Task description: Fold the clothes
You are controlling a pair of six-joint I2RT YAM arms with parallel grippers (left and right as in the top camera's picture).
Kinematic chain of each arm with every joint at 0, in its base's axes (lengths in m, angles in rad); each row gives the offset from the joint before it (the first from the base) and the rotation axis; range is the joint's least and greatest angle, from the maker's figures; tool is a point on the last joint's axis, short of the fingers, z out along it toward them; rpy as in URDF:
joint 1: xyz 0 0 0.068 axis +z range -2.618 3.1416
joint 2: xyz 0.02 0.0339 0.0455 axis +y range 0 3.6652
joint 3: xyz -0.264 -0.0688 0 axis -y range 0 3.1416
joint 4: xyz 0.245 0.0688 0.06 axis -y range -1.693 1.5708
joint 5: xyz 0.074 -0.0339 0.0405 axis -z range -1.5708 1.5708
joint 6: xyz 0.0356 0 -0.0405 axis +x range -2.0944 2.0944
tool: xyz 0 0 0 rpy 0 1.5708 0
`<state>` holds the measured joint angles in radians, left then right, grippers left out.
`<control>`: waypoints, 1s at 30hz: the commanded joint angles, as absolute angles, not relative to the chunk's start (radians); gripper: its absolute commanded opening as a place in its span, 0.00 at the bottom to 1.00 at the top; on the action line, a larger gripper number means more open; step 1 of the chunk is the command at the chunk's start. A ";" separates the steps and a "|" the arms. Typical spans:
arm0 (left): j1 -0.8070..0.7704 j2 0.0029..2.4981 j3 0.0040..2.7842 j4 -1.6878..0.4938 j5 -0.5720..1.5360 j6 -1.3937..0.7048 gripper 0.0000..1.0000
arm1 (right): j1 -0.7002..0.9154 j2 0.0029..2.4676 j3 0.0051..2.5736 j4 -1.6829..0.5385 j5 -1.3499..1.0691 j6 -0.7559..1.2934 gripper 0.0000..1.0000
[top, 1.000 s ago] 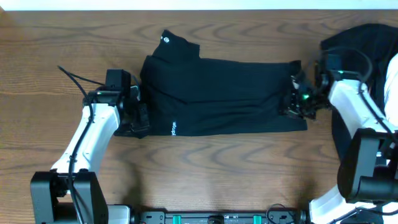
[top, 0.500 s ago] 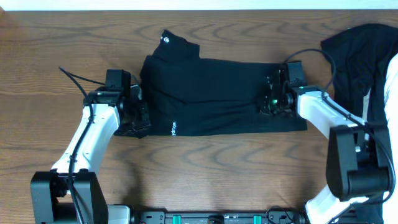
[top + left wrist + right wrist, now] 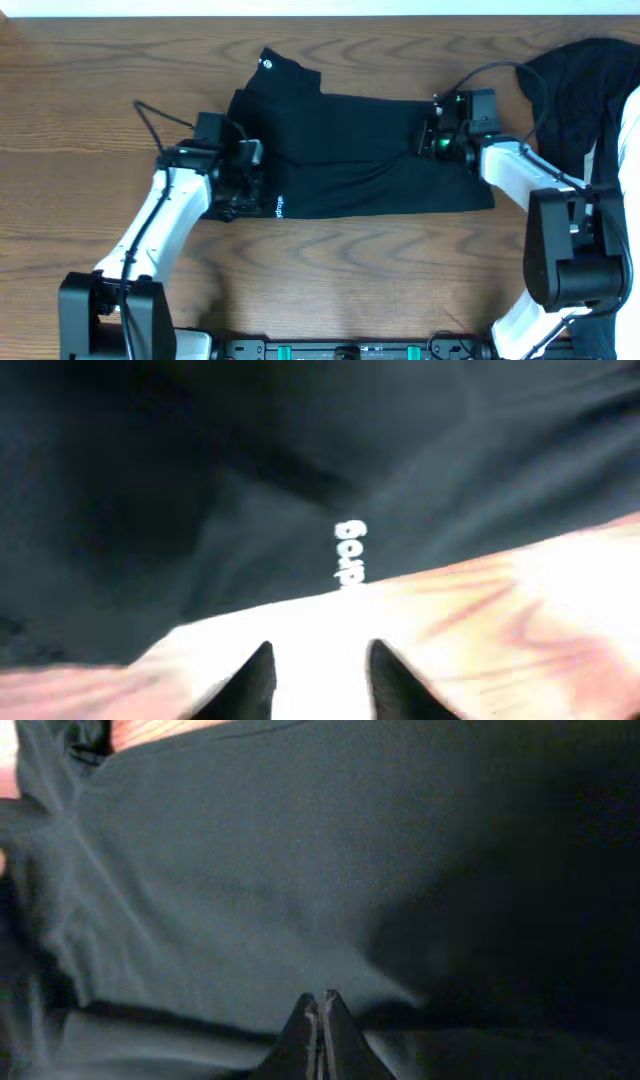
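Just ahead of the left gripper (image 3: 320, 652), its fingers apart over the counter (image 3: 560, 590), lies the hem of the clothes (image 3: 345, 150) with white lettering (image 3: 350, 552). The right gripper (image 3: 318, 1002) is pinched together and empty over the clothes.

The clothes (image 3: 360, 150) are showing plain black, greying slightly in the wrist views. A tiny round white logo (image 3: 266, 58) and short white lettering (image 3: 349, 553) are standing out on them. The table (image 3: 330, 270) is showing brown wood with darker wavy grain. The left arm (image 3: 150, 235) and right arm (image 3: 520, 170) are wearing white shells with black joints. The left gripper (image 3: 315, 655) is showing dark, perhaps black, fingers (image 3: 255, 680). A small green light (image 3: 437, 143) is glowing.
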<state>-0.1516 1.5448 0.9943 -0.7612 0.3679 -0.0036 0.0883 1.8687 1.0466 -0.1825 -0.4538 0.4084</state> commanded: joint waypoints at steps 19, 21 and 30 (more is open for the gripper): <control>-0.250 1.713 0.991 -0.577 0.287 0.116 0.51 | -0.001 1.457 1.079 -0.582 -0.486 0.238 0.07; -0.255 1.737 0.991 -0.573 0.287 0.115 0.48 | -0.001 1.452 1.079 -0.599 -0.486 0.238 0.07; -0.257 1.697 1.038 -0.577 0.287 0.069 0.06 | -0.001 1.453 1.079 -0.641 -0.478 0.218 0.07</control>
